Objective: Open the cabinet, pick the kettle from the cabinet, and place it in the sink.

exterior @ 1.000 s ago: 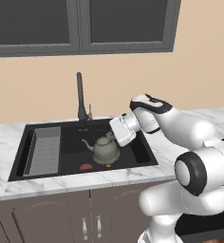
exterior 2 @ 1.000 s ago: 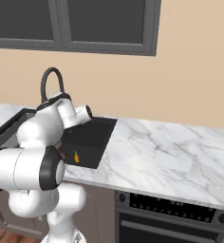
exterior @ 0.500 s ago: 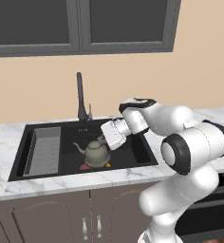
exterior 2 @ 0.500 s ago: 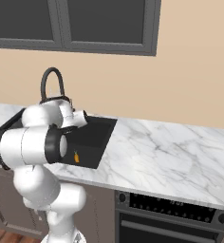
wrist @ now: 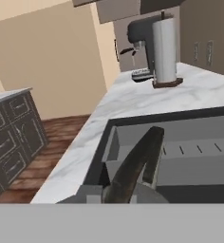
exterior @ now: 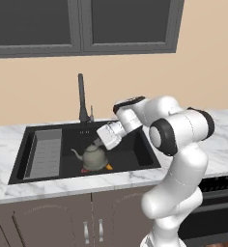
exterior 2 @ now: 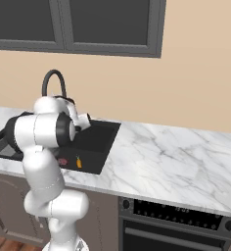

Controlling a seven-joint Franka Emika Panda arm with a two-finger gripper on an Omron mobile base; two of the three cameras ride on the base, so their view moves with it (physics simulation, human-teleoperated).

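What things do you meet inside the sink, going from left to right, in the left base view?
Grey ribbed tray → kettle → end effector, in the sink.

Lighting is even and diffuse, with no distinct source or glare. Shadows are faint; the sink (exterior: 135,154) interior reads dark. Rendering is soft and slightly blurred, most noticeably in the hand view.

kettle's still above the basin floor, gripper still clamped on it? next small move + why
Probably lower the kettle to the sink floor. In the left base view the kettle hangs in the sink, still above its floor, right of the ribbed tray, with the shut gripper at its handle. It isn't placed yet, so lower it before release.
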